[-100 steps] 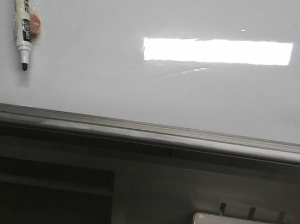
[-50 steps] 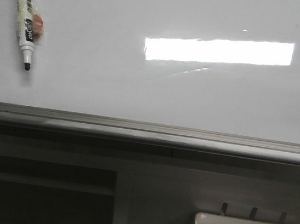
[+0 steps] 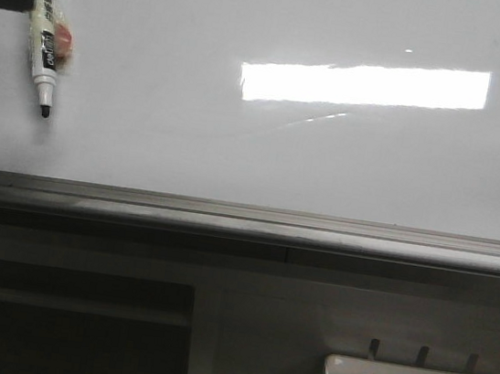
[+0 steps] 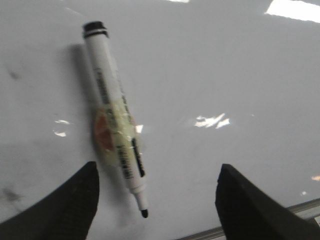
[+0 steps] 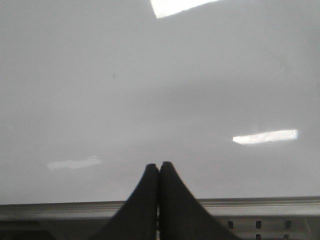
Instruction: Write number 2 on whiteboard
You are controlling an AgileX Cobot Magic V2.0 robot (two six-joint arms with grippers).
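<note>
my front camera faces the whiteboard (image 3: 264, 152) squarely; both wrist cameras look closely at it too, the left's slightly blurred view sharing the marker (image 4: 116, 140).

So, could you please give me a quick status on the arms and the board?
Left gripper open, fingers not yet around the black marker. Right gripper shut, empty. Whiteboard blank, no 2 yet. Nothing in the way.
</note>
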